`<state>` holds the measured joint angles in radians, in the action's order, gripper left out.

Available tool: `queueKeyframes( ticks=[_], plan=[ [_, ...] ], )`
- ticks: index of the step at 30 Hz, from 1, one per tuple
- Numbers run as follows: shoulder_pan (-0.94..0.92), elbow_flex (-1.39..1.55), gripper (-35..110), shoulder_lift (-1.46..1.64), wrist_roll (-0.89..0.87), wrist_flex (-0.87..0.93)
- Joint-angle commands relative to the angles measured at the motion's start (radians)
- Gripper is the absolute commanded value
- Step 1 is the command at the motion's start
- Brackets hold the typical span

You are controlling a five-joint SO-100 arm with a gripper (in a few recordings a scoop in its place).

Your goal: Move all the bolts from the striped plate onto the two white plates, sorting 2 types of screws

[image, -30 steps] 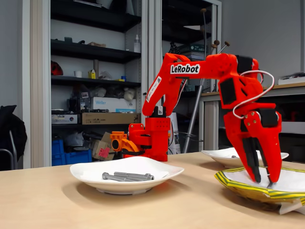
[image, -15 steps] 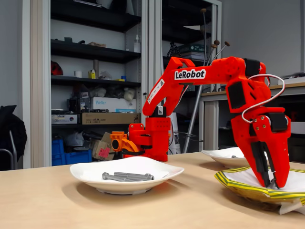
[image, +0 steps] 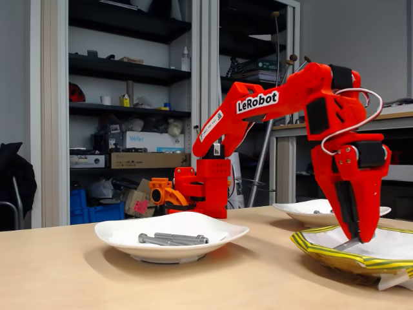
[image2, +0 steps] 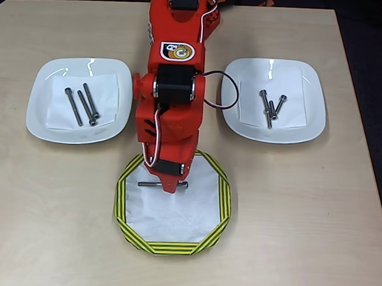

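My red gripper (image2: 170, 187) (image: 353, 240) points down over the far part of the striped plate (image2: 205, 230) (image: 335, 257). Its fingers are shut on a long bolt (image2: 149, 184) (image: 346, 245), which lies crosswise and sticks out on both sides. Whether the bolt still touches the plate I cannot tell. In the overhead view the left white plate (image2: 42, 113) (image: 122, 236) holds three long bolts (image2: 83, 104) (image: 173, 239). Three shorter bolts (image2: 271, 107) lie on the right white plate (image2: 311, 117) (image: 298, 212).
The arm's base (image: 205, 187) stands at the back of the table between the two white plates, and the arm (image2: 171, 84) reaches forward over the middle. Shelves and a desk stand behind the table. Bare tabletop (image2: 302, 226) lies around the striped plate.
The gripper closed from open onto the long bolt.
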<state>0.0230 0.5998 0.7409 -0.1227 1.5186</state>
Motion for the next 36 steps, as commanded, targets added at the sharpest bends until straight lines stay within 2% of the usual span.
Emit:
queueKeyframes(
  ticks=[1, 13, 17, 25, 27, 28, 30, 34, 36],
  plan=[
    [-0.017, 0.005, 0, 0.146, -0.023, 0.021],
    [-0.202, 0.380, 0, 0.520, -0.014, 0.040],
    [-0.262, 0.414, 0, 0.560, 0.023, 0.052],
    [-0.224, 0.403, 0, 0.512, 0.025, 0.023],
    [-0.192, 0.387, 9, 0.503, -0.003, 0.011],
    [-0.173, 0.374, 11, 0.495, -0.049, 0.008],
    [-0.144, 0.371, 12, 0.492, -0.275, -0.009],
    [-0.084, 0.385, 7, 0.479, -0.959, 0.003],
    [-0.044, 0.403, 9, 0.483, -1.152, 0.015]
  ],
)
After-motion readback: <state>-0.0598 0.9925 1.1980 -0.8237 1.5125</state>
